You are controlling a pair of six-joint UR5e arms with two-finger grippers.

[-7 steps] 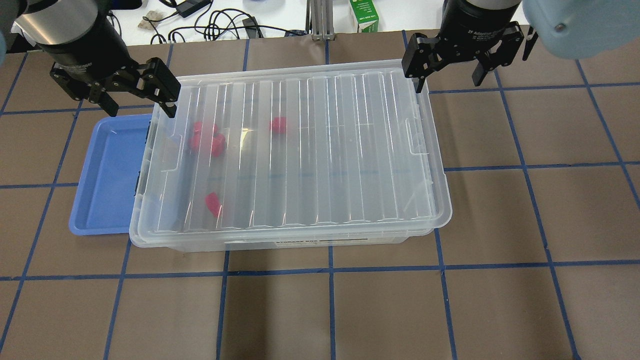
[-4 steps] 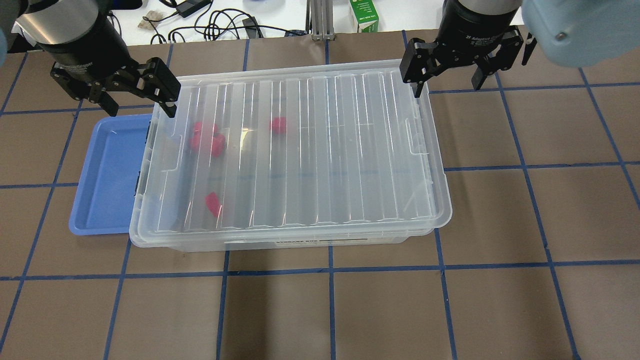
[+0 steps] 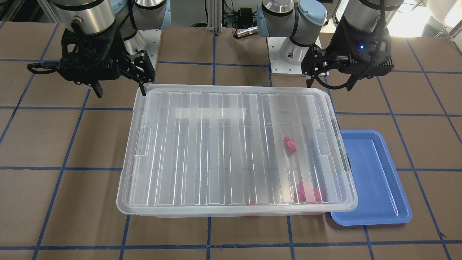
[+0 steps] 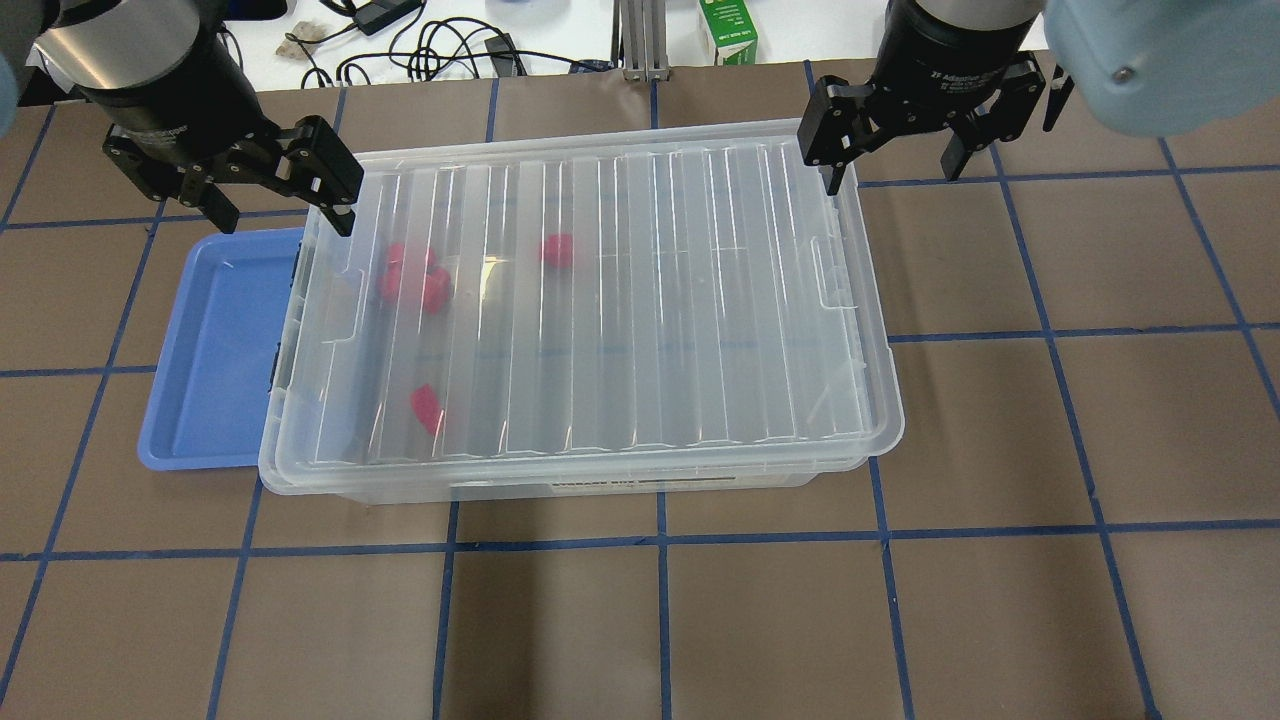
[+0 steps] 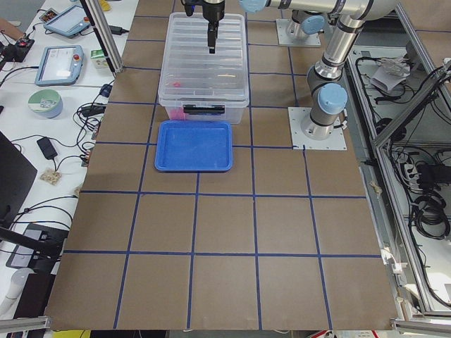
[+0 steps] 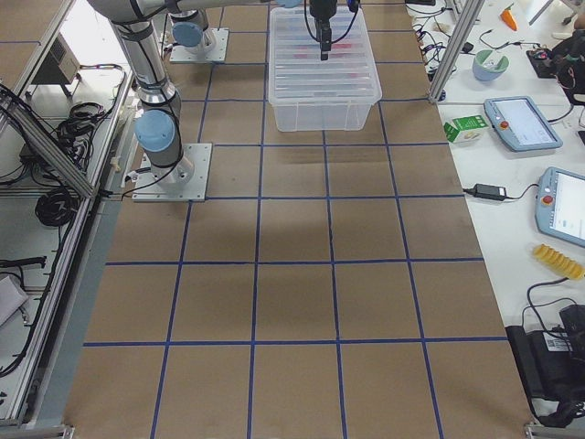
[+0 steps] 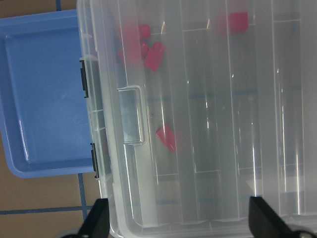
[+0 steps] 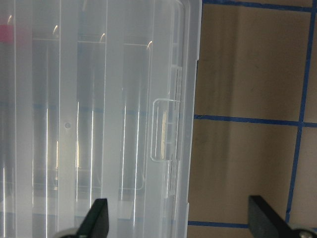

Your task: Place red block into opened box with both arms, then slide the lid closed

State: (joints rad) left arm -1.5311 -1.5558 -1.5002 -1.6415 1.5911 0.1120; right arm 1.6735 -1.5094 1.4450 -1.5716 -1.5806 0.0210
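Observation:
The clear box (image 4: 600, 487) stands mid-table with the ribbed clear lid (image 4: 650, 300) lying flat over it. Several red blocks show blurred through the lid: one (image 4: 557, 250) near the far side, a cluster (image 4: 412, 280) beside it, another (image 4: 427, 408) nearer; the left wrist view shows them too (image 7: 166, 137). My left gripper (image 4: 280, 212) hovers open at the lid's far left corner, holding nothing. My right gripper (image 4: 893, 172) hangs open at the far right corner, also with nothing in it. In the front-facing view the left gripper (image 3: 329, 86) and the right gripper (image 3: 121, 94) flank the lid (image 3: 223, 144).
A shallow blue tray (image 4: 215, 350) holding nothing sits against the box's left end, partly under the rim. Cables and a green carton (image 4: 728, 30) lie on the white bench beyond the table's far edge. Brown gridded table surface surrounds the box.
The right gripper has shifted slightly, staying open at the lid's corner. The left gripper, lid, box and blocks have not visibly moved.

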